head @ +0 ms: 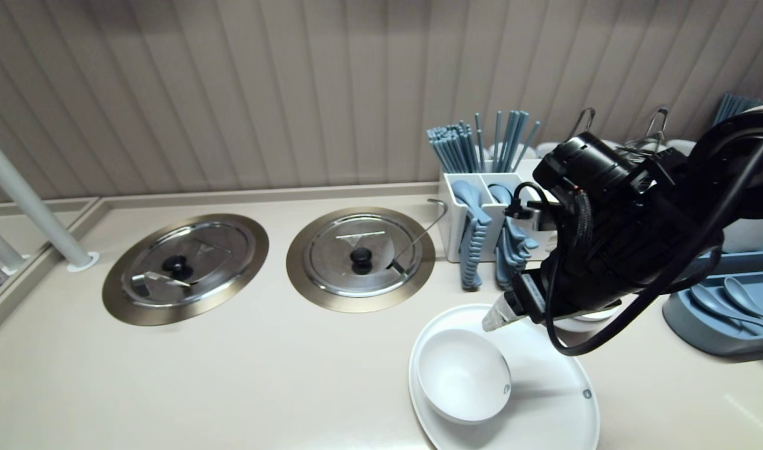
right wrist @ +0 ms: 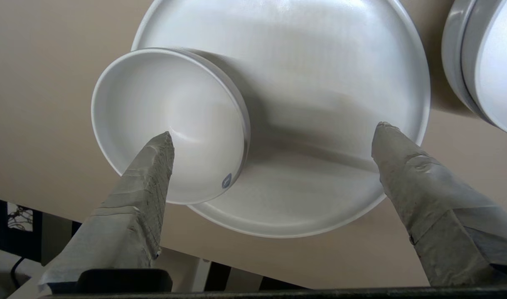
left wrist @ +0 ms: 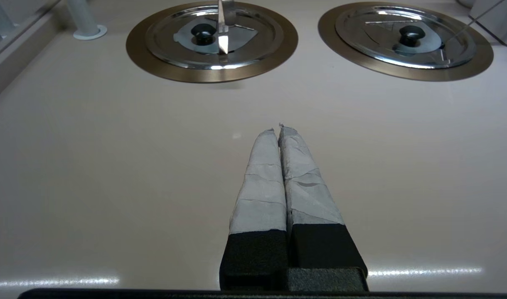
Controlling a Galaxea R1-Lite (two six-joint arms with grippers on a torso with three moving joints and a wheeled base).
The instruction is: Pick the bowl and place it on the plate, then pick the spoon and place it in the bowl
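Head view: our right gripper (head: pixel 495 319) hung just above the bowl (head: pixel 463 375), which sat on the plate (head: pixel 556 400). Left wrist view: our left gripper (left wrist: pixel 278 129) lay parked over the counter (left wrist: pixel 112 166), its 2 fingers together. Right wrist view: the 2 fingers stood wide apart, holding nothing; we judged a straight lift safest for the rim.

white bowl (head: pixel 463 375), white plate (head: pixel 547 390) (dusty-blue spoons (head: pixel 474 247), beige counter (head: pixel 262 375))

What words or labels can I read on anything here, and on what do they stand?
No text here can be read.
On the bowl: a small round sticker by its rim, too small to read.
On the plate: a small round mark, too small to read.
On the lids: none.
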